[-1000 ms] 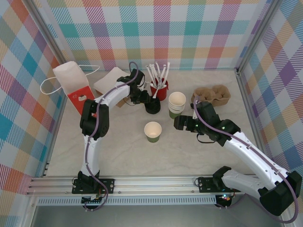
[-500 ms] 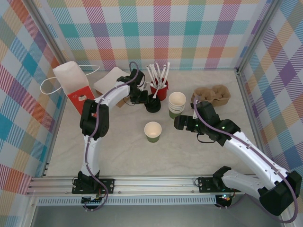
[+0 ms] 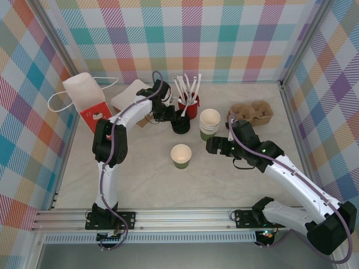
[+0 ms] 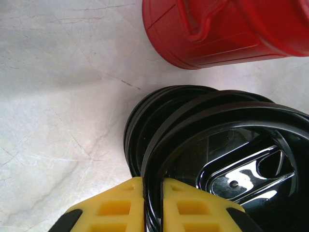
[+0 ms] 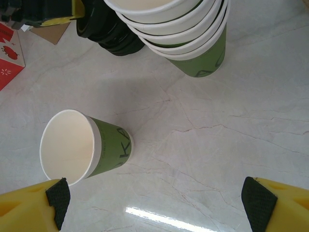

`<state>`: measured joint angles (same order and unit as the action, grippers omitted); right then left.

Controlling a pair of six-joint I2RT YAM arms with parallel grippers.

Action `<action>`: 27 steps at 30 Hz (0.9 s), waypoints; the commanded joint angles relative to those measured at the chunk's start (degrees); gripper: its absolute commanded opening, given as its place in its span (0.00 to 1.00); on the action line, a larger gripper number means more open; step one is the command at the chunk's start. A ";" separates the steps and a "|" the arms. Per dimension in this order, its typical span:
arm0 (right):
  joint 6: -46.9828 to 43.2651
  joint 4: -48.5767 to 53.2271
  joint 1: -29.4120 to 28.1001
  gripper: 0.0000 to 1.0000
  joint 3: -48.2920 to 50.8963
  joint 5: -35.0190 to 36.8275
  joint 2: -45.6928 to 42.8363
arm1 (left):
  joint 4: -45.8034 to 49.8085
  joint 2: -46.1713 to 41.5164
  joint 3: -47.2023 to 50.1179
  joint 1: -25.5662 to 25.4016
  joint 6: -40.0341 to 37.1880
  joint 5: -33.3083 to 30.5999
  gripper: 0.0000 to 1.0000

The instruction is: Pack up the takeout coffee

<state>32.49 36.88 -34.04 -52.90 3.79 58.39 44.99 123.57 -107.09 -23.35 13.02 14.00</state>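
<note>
Table: pale marble-look table top [image 3: 140, 174], walled in by bright plaid panels; your two arms reach in from 6 o'clock.
Loose cup: you have one single green paper cup [image 3: 181, 156] with a cream-white rim, upright, open and lidless, near the middle of the table. From the right wrist it sits at 9 o'clock [image 5: 82, 147], its white inside bare.
Cup stack: a stack of green paper cups [image 3: 210, 124] nested into each other stands at 1 o'clock from the loose cup, apart from it; it is at 12 o'clock in the right wrist view [image 5: 193, 38].
Lids: a stack of black plastic lids [image 3: 180, 124] rests at 12 o'clock from the loose cup, just beside the cup stack's 9 o'clock side.
Left gripper: your left gripper [image 4: 153, 193] is clenched on the rim of the top black plastic lid [image 4: 231, 164], yellow fingers [image 4: 120, 208] pinching either side; that lid sits tilted over the ones beneath.
Right gripper: your right gripper [image 5: 158, 203] is spread wide and grasps nothing, hovering at 3 o'clock from the loose cup [image 3: 210, 145].
Red cup: a red cup holding white sticks [image 3: 188, 106] stands at 12 o'clock from the lids, near them.
Carrier: a brown cardboard cup carrier [image 3: 252, 112] lies at 3 o'clock from the cup stack.
Bag: a red-and-white paper bag [image 3: 84, 101] with string handles lies at 10 o'clock, well apart from the cups.
</note>
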 commanded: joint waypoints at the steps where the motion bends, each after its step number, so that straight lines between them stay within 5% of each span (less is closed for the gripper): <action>1: -0.77 -0.55 0.47 0.93 0.08 -0.89 0.14 | 0.23 -3.22 -0.05 0.77 -0.05 1.24 0.15; 27: -0.92 0.17 0.64 0.93 -0.97 -1.76 1.51 | 0.18 1.68 -0.84 1.04 -0.71 1.47 0.33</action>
<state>32.14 37.06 -33.71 -52.93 2.92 59.86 44.73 124.46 -107.09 -22.72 13.34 15.40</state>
